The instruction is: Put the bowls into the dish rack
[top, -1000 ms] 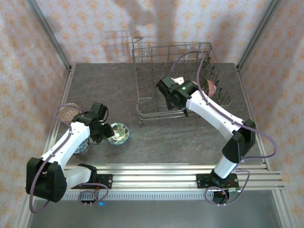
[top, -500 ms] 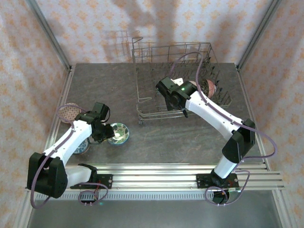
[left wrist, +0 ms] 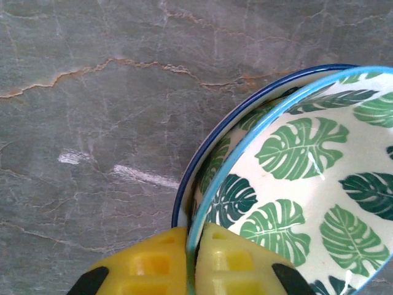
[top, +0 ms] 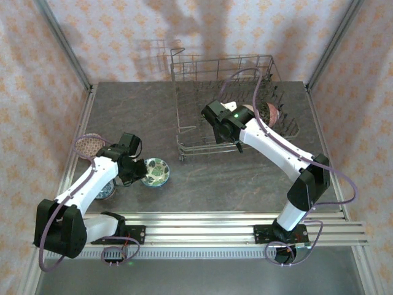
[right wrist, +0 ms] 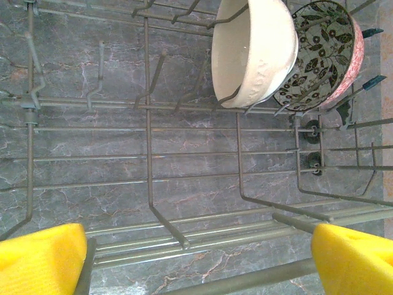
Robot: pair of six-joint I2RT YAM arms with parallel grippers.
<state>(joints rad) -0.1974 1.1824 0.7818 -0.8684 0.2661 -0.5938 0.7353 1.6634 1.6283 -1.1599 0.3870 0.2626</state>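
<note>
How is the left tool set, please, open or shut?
Shut: the left tool pinches the leaf-patterned bowl by its rim between its yellow pads.

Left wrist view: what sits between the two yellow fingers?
The light-blue rim of the leaf-patterned bowl, clamped between the fingers, in the left wrist view. A dark-blue-rimmed bowl lies under it.

Top camera overlooks the whole table (top: 245,184); wrist cameras look closely down on a bowl (left wrist: 307,184) and the dish rack (right wrist: 147,123).
</note>
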